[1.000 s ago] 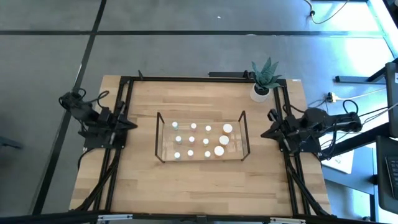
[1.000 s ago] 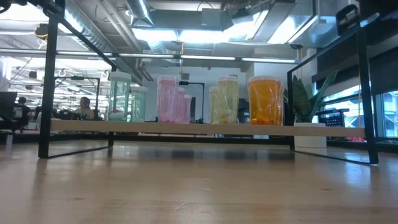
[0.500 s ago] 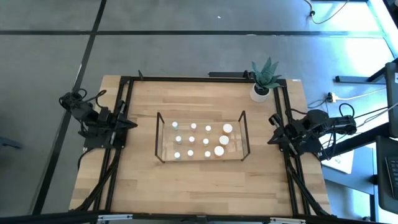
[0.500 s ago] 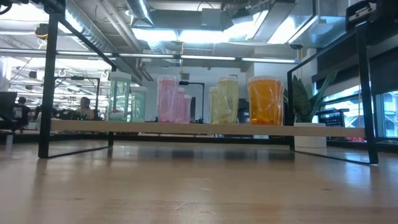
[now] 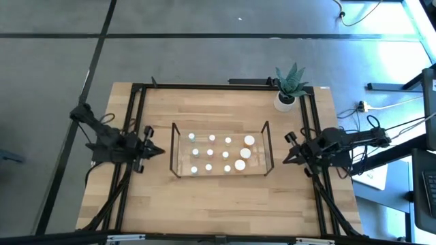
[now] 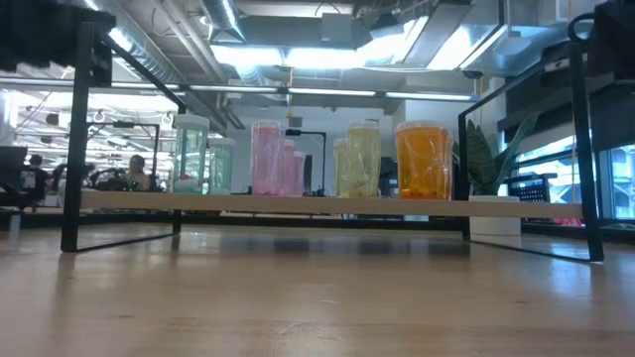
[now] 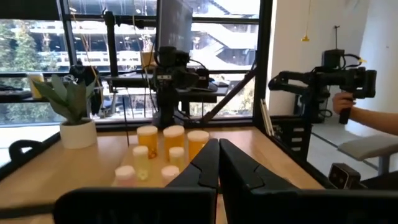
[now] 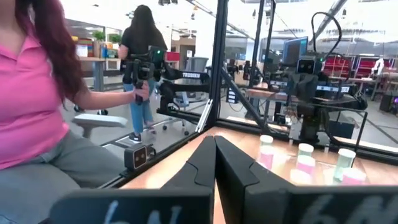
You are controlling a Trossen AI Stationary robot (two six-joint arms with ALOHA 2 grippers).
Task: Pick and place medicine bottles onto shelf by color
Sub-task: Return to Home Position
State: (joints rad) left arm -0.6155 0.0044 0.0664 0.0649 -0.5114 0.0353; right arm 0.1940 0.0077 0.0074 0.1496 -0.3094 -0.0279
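**Change.** The left end effector sat back over the desk's left rail half a second ago. It has swung out and now points at the left end of the shelf, near it but apart. The right end effector has shifted only slightly and sits just off the shelf's right end. In each wrist view the two fingers lie pressed together with nothing between them.

**Task items.** Twelve medicine bottles stand on the shelf in four columns of three. The low view shows them grouped as greenish, pink, yellowish and orange. None shows on the desk outside the shelf.

**Judgement.** Sorting looks complete, and the arm motion seems to be the start of a new reach.

**Surface.** The desk is pale wood boards inside a black frame, with a plant pot at the far right corner.

**Room.**
- Open workshop with ceiling lights and large windows.
- A seated person in a pink top.
- A standing person in dark clothes.
- A hand holding a handle device.
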